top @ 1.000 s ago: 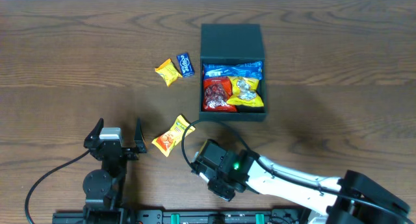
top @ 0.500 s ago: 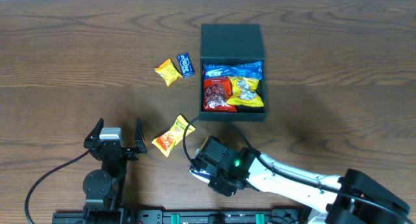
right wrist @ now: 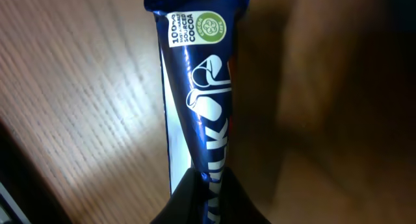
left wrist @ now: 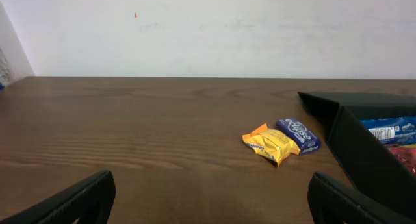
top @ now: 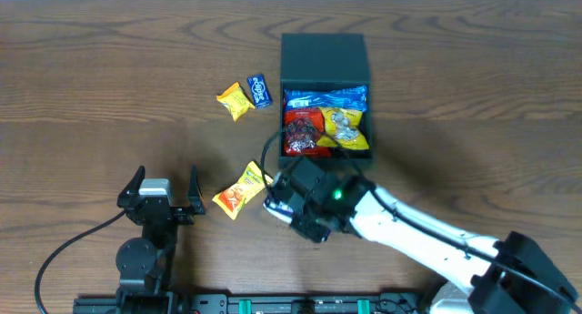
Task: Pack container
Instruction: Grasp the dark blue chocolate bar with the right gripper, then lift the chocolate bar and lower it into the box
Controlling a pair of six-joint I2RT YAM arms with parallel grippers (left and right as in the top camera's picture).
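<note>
Your right claw (right wrist: 207, 188) is pinched nearly all the way shut on one end of a long blue bar packet (right wrist: 198, 100). In the wrist view the rest of the packet sticks out past the tips, w/ the table (top: 109, 50) close behind it. Your left claw (left wrist: 208, 201) is wide open w/ nothing in it, parked at about 8 o'clock on the table.

The container (top: 325, 57) sits at about 12 o'clock on the table, and at 1 o'clock from the right claw. Its lid is open and tipped back. Inside you can see a red packet (top: 302, 132), a yellow packet (top: 346, 127) and a blue one across the far side, so it looks pretty full.

Stuff that could go wrong, I think:
- The grip is only on the end of a slick wrapper, so a fast swing could let it slip out.
- The long loose end could hit the container's near wall if you come in too low, and push the box.
- With so little room, the bar may land on top of the others and keep the lid from shutting.
- An orange packet (top: 241, 190) lies just beside the claw at 9 o'clock, so a wide turn could knock it away.
</note>
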